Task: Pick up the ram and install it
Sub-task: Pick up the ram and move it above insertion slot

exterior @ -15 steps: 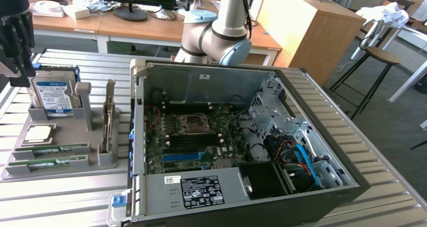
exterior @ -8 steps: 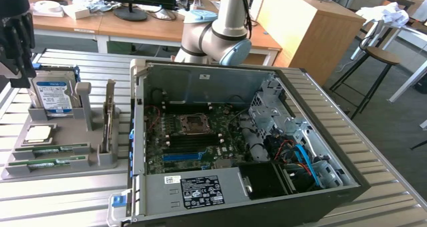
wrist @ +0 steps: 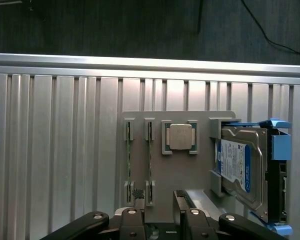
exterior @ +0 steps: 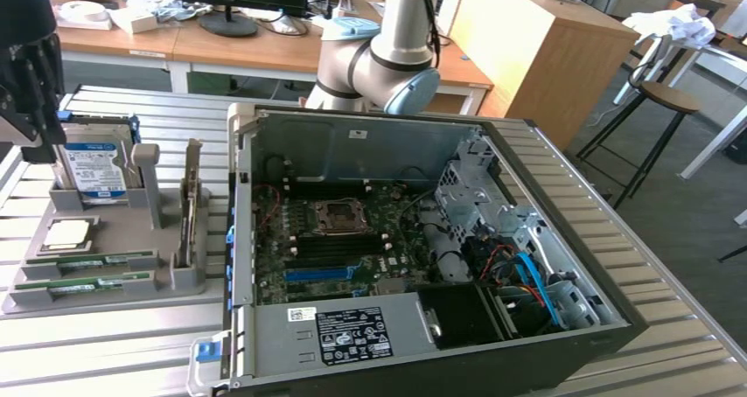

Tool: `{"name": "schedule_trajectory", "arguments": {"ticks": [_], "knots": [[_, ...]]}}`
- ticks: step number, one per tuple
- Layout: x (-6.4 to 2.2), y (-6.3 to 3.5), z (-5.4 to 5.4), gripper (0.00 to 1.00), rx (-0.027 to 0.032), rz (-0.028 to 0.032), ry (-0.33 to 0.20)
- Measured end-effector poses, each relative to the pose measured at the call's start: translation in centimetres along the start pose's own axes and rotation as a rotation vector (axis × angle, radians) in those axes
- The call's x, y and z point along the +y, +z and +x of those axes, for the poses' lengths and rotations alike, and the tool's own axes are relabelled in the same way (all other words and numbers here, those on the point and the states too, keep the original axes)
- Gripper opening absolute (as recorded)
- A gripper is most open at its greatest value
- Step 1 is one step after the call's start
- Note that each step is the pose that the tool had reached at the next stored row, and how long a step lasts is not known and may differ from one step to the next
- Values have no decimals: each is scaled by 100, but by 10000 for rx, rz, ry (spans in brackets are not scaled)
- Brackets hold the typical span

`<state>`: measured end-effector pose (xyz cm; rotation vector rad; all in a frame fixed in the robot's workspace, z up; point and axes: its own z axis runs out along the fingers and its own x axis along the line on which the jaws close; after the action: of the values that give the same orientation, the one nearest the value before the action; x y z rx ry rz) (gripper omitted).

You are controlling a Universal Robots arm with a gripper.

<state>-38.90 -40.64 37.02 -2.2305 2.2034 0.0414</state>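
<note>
Two ram sticks lie side by side in the slots of a grey holder tray [exterior: 105, 305] at the exterior view's left, the nearer ram [exterior: 82, 284] in front of the other ram [exterior: 90, 262]. The wrist view shows them edge-on as thin green strips, one ram [wrist: 128, 160] and the second ram [wrist: 149, 160]. My gripper [exterior: 33, 135] hangs high above the tray's far left end, beside the hard drive. In the wrist view the gripper [wrist: 160, 200] is open, its black fingers [wrist: 182, 199] apart with nothing between them.
The tray also holds a blue-labelled hard drive [exterior: 96, 168], a CPU [wrist: 180, 136] and an upright expansion card [exterior: 191, 209]. An open PC case [exterior: 350, 143] sits to the exterior view's right, its motherboard [exterior: 338, 240] showing black and blue slots [exterior: 317, 273]. All rest on a ribbed metal table [wrist: 55, 150].
</note>
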Motion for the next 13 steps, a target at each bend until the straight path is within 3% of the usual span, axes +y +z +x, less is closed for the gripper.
{"name": "schedule_trajectory", "arguments": {"ticks": [13], "knots": [[-2, 144, 4, 36, 1, -1, -16]]}}
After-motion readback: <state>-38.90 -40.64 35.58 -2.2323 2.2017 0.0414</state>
